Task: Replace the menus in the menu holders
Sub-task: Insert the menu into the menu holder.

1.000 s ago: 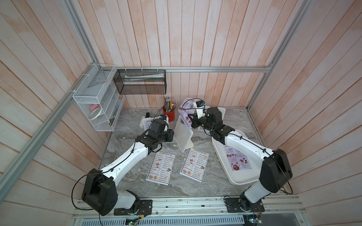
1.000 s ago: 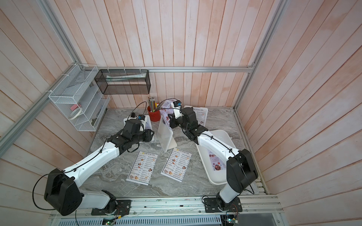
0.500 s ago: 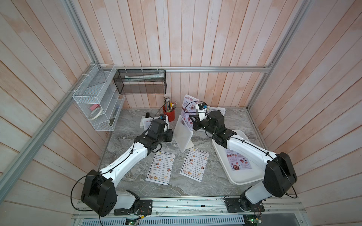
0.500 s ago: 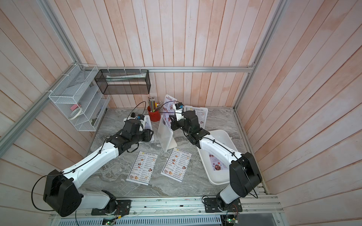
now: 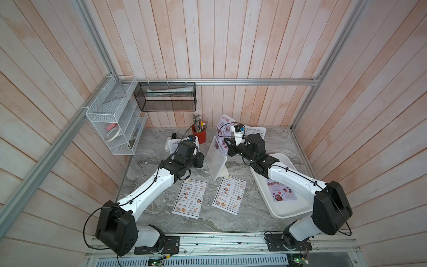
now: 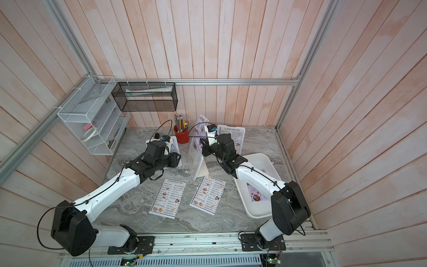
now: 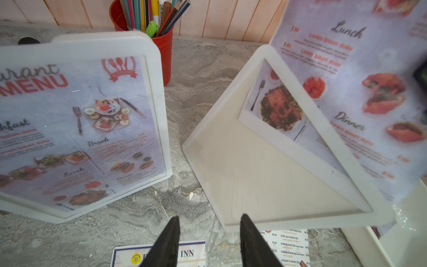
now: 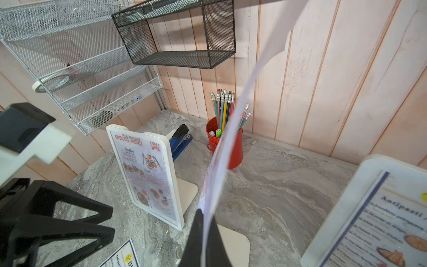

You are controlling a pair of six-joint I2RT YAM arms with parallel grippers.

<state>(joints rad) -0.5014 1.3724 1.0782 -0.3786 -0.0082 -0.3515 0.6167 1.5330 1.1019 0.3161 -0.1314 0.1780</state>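
My right gripper (image 8: 203,216) is shut on the edge of a pale lilac menu (image 5: 225,124). The sheet stands tall out of the middle menu holder (image 5: 216,161), and its lower part still shows inside the frame (image 7: 277,104). My left gripper (image 7: 209,219) hangs part open to the left of that holder, before its framed face; one finger (image 7: 245,226) is at the stand's corner and only table lies between the jaws. A second holder (image 8: 172,161) at the left keeps a lilac menu. A third holder (image 5: 256,130) at the back right shows a white menu. Two white menus (image 5: 190,198) (image 5: 230,195) lie flat in front.
A large shallow white tray (image 5: 291,209) at the right holds one lilac sheet (image 5: 280,190) under my right arm. A red cup of pencils (image 5: 199,135) and a blue stapler (image 8: 181,138) stand at the back. A wire shelf (image 5: 115,120) and a black mesh basket (image 5: 165,97) hang on the walls.
My right gripper still holds the lilac menu at about the same height in the middle holder. The left arm has barely moved.
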